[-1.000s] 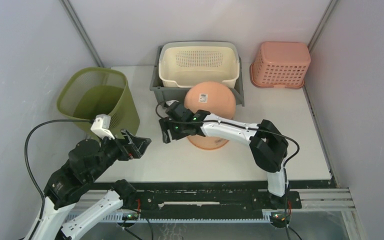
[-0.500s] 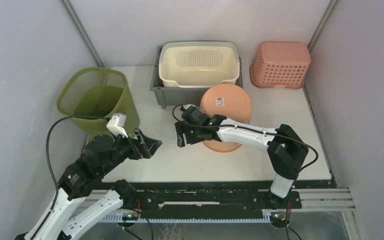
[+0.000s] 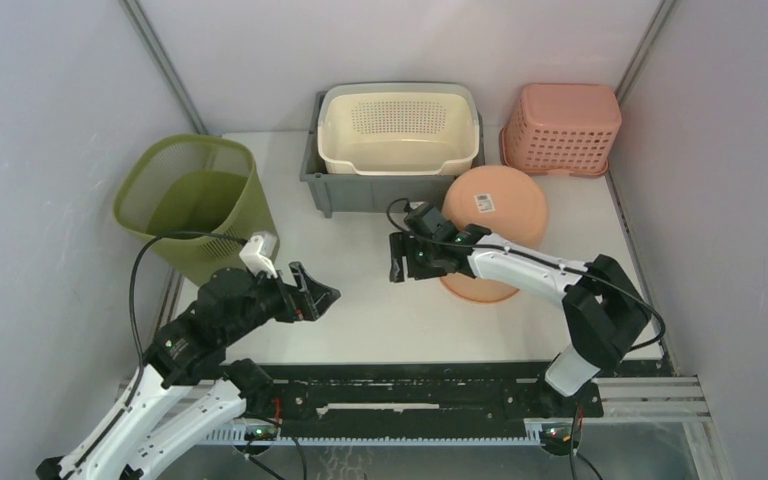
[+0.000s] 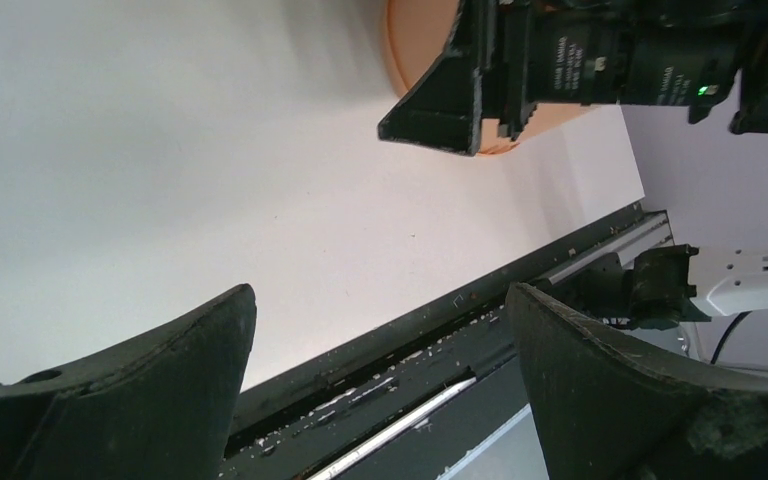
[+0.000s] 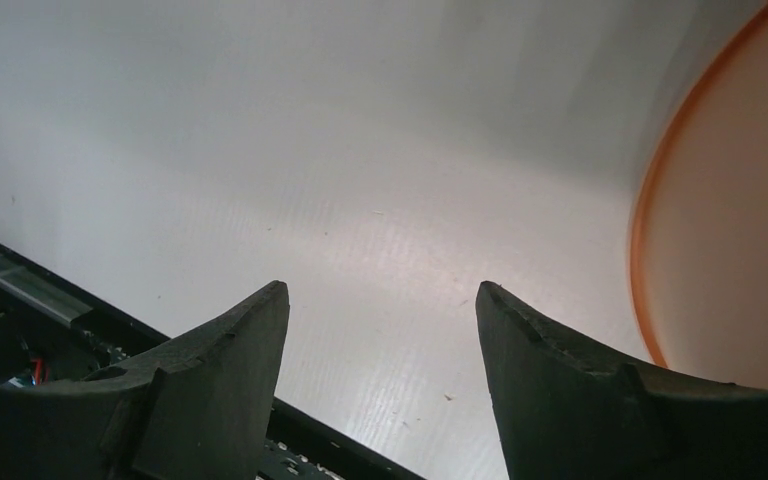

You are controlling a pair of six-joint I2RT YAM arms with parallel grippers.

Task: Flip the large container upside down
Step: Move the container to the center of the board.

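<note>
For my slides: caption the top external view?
Both grippers open: right gripper beside the round orange plastic tub, base up; left gripper over the white table.

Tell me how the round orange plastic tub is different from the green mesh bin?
The round orange plastic tub lies bottom up, while the green mesh bin stands with its mouth up. The tub's wall is smooth and solid; the bin's is full of tiny holes. Only the tub is round.

The orange container is partly behind the right arm, its label too small to read.
</note>
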